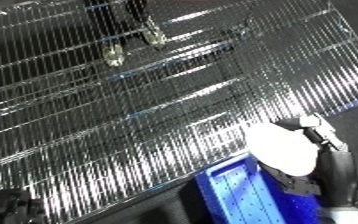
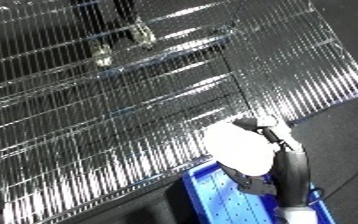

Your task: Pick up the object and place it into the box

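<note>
White disc [image 2: 238, 148] curled in my right hand [image 2: 278, 137] | hangs over blue bin's [image 1: 238, 192] far rim | risk: I let go here, disc clips rim, drops outside.

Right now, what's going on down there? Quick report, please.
Right hand curled round white round object, held above blue bin. Left hand partly in view. Wire shelving beside the bin, nothing blocking.
</note>
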`<state>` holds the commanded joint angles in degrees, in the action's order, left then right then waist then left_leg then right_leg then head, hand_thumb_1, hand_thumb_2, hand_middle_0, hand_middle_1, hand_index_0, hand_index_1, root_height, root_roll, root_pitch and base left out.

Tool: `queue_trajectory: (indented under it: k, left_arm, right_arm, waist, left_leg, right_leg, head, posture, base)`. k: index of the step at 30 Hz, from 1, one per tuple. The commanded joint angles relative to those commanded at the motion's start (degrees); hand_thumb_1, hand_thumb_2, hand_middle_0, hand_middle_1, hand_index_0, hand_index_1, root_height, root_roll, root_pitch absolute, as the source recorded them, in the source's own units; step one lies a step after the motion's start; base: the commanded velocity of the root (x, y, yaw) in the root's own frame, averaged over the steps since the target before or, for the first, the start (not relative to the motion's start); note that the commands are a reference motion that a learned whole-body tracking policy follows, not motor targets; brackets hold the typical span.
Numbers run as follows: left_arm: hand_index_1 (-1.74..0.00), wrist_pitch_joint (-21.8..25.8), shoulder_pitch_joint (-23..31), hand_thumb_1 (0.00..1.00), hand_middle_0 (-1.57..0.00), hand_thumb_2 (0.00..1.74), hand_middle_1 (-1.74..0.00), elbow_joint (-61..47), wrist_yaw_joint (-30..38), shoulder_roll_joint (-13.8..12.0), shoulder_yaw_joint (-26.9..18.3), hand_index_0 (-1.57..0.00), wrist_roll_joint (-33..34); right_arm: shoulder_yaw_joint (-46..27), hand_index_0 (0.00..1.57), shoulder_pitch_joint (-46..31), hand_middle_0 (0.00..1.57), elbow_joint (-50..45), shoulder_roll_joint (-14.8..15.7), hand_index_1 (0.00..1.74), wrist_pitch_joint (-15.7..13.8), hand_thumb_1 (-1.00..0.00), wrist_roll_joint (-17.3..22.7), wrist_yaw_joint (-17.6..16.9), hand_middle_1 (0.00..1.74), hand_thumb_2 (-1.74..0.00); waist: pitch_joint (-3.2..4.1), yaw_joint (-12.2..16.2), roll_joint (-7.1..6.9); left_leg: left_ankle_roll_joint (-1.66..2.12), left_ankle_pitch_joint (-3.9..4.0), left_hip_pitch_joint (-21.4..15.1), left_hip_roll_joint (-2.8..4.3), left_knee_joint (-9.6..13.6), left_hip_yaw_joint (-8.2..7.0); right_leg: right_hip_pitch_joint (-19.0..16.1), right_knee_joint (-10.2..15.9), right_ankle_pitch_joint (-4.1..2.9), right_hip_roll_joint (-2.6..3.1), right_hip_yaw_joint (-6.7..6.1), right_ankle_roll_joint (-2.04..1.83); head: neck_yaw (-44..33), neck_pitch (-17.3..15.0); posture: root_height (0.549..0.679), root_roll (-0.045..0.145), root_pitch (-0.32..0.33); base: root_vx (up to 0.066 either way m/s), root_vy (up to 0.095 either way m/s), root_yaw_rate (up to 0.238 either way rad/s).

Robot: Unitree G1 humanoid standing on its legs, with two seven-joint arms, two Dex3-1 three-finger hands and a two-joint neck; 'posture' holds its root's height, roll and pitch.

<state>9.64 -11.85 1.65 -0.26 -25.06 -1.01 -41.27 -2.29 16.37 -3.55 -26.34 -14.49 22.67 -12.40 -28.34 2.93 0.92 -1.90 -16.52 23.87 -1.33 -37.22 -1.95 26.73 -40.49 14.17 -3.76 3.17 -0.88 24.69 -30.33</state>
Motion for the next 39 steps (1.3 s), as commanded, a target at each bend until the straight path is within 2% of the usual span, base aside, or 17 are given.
queue_trajectory:
  k: [5, 8, 12, 15, 19, 28, 33, 39]
  left_arm:
    - [-1.74, 1.39, 2.31, 1.0, -1.57, 1.74, -1.74, 0.56, 0.6, 1.47, -0.06, -1.57, -1.07]
    - [-1.74, 2.65, 2.9, 1.0, -1.57, 1.74, -1.74, 1.06, 1.09, 2.85, 0.76, -1.57, -1.68]
    - [-1.74, 4.68, 2.83, 1.0, -1.57, 1.74, -1.74, 2.04, 2.09, 4.49, 1.9, -1.57, -2.47]
    - [-1.74, 5.54, 2.85, 1.0, -1.57, 1.74, -1.74, 2.64, 2.69, 5.26, 2.34, -1.57, -2.92]
    - [-1.74, 5.7, 2.86, 1.0, -1.57, 1.74, -1.74, 2.56, 3.25, 5.64, 3.09, -1.57, -3.58]
    - [-1.74, 5.89, 1.89, 1.0, -1.57, 1.74, -1.74, 2.28, 4.15, 5.23, 4.63, -1.57, -4.68]
    - [-1.74, 5.67, 1.45, 1.0, -1.57, 1.74, -1.74, 1.92, 4.71, 4.92, 4.66, -1.57, -4.69]
    - [-1.74, 5.08, 1.28, 1.0, -1.57, 1.74, -1.74, 1.62, 4.61, 5.04, 4.46, -1.57, -4.51]
  right_arm:
    - [-3.63, 1.41, -4.48, 1.41, 1.08, 0.03, 1.57, -1.21, -0.9, 3.69, -3.9, 1.57, -1.57]
    - [-5.41, 1.41, -6.55, 1.41, 2.91, -0.4, 1.57, -2.05, -0.9, 6.05, -5.9, 1.57, -1.57]
    - [-7.26, 1.41, -8.71, 1.41, 6.62, -0.93, 1.57, -4.15, -0.9, 10.07, -6.11, 1.57, -1.57]
    - [-8.72, 1.41, -9.69, 1.41, 9.56, -1.65, 1.57, -5.48, -0.9, 12.08, -5.38, 1.57, -1.57]
    - [-9.74, 1.1, -10.18, 1.1, 12.0, -2.74, 1.22, -6.84, -0.7, 13.0, -4.93, 1.22, -1.22]
    - [-9.66, 0.39, -10.08, 0.39, 14.72, -3.85, 0.44, -8.35, -0.25, 12.93, -6.72, 0.44, -0.44]
    - [-9.02, 0.0, -9.88, 0.0, 15.44, -3.72, 0.0, -8.89, 0.0, 13.25, -6.93, 0.0, 0.0]
    - [-8.99, 0.0, -9.66, 0.0, 15.86, -3.42, 0.0, -9.45, 0.0, 14.2, -6.22, 0.0, 0.0]
  waist:
    - [0.31, 2.48, 1.56]
    - [0.27, 3.96, 2.8]
    - [-0.16, 5.94, 4.36]
    - [-0.49, 7.13, 5.23]
    - [-0.85, 7.73, 6.13]
    - [-1.04, 7.96, 7.31]
    - [-1.25, 7.88, 7.33]
    - [-1.29, 7.66, 7.14]
  left_leg:
    - [0.01, -0.48, -1.76, -0.07, 0.61, -1.56]
    - [0.12, -0.4, -3.03, -0.23, 1.44, -2.48]
    - [0.35, -0.06, -4.75, -0.4, 2.88, -3.6]
    - [0.5, -0.15, -5.64, -0.61, 3.12, -4.17]
    - [0.49, -0.36, -6.11, -1.09, 3.16, -4.49]
    - [0.51, 0.4, -5.87, -2.04, 4.6, -4.46]
    - [0.49, 0.73, -5.4, -2.12, 4.8, -4.42]
    - [0.56, 0.92, -5.17, -2.07, 4.78, -4.21]
  right_leg:
    - [-0.49, 0.13, 0.56, 0.15, -1.45, 0.3]
    - [-0.81, 0.71, 0.58, 0.18, -2.39, 0.38]
    - [-1.44, 1.64, 0.46, 0.3, -3.51, 0.42]
    - [-2.02, 1.82, 0.62, 0.28, -4.18, 0.56]
    - [-2.1, 1.72, 0.95, 0.37, -4.85, 0.82]
    - [-1.06, 2.25, 0.62, 0.83, -5.22, 0.95]
    - [-0.5, 1.98, 0.69, 1.26, -5.16, 1.06]
    - [-0.43, 1.5, 0.95, 1.37, -5.12, 1.27]
  head:
    - [8.22, -2.51]
    - [13.16, -4.55]
    - [20.22, -7.51]
    - [21.9, -8.01]
    - [22.42, -6.32]
    - [23.86, -3.89]
    - [26.29, -3.93]
    - [25.48, -3.9]
  posture:
    - [0.648, 0.069, 0.047]
    - [0.649, 0.078, 0.043]
    - [0.651, 0.087, 0.039]
    - [0.651, 0.094, 0.033]
    - [0.651, 0.1, 0.031]
    - [0.652, 0.106, 0.048]
    - [0.651, 0.106, 0.054]
    - [0.65, 0.105, 0.055]
  base:
    - [0.025, 0.137, -0.168]
    - [0.021, 0.163, -0.148]
    - [0.018, 0.167, -0.171]
    - [0.035, 0.125, -0.139]
    - [0.003, 0.049, -0.031]
    - [-0.037, 0.008, 0.043]
    - [-0.036, -0.016, 0.015]
    - [-0.01, -0.016, 0.025]
